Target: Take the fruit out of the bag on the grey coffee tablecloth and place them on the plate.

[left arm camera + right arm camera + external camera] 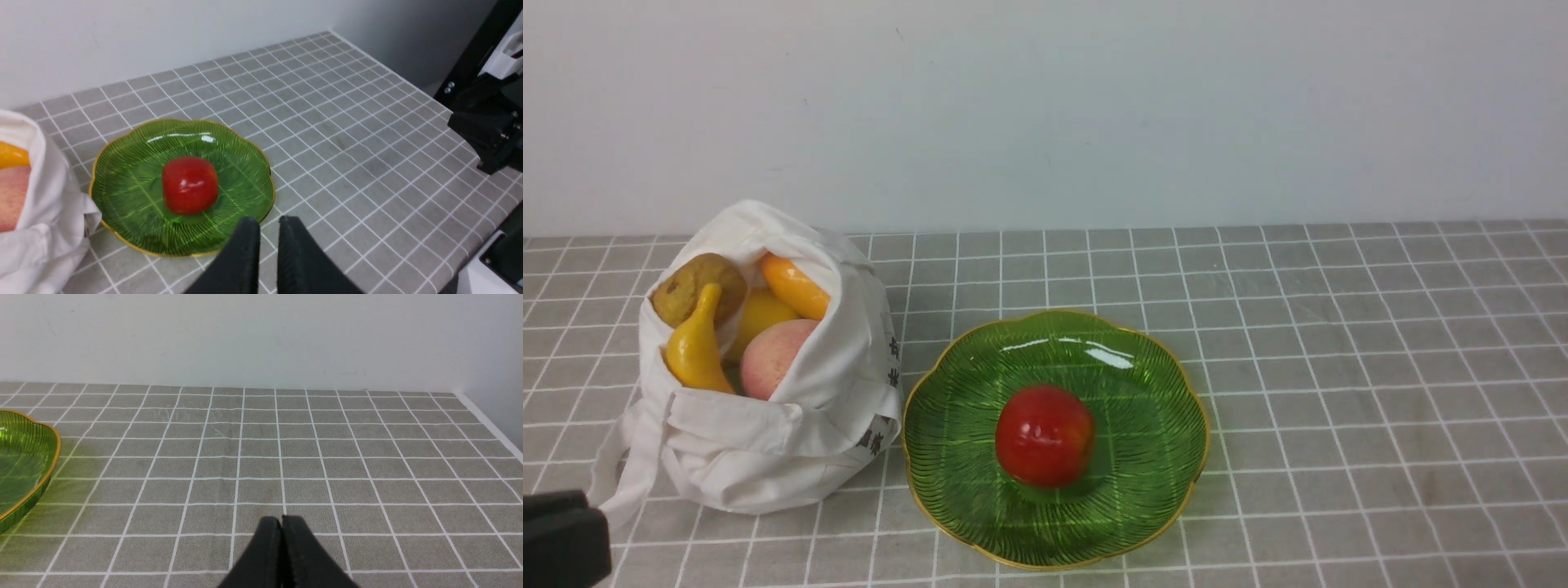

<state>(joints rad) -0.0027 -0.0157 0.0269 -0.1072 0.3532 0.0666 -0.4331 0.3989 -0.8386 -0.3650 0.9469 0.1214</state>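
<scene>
A red apple (1045, 437) lies in the middle of the green plate (1168, 490). To the plate's left, on the grey coffee tablecloth (1339, 367), the white bag (768, 449) stands open with fruit in it: a brownish pear (697, 286), a banana (696, 347), a pink peach (772, 355), an orange piece (795, 287) and a yellow piece (760, 314). My left gripper (269, 222) hovers high in front of the bag, well left of the plate; only a thin slit shows between its fingers and they hold nothing. My right gripper (282, 518) is shut and empty over bare cloth, right of the plate (24, 457).
A white wall runs along the back of the table. In the left wrist view the cloth's right edge (461, 261) shows, with my right arm's black body (486, 122) beyond it. The bag's handle (621, 474) trails onto the cloth at its front left.
</scene>
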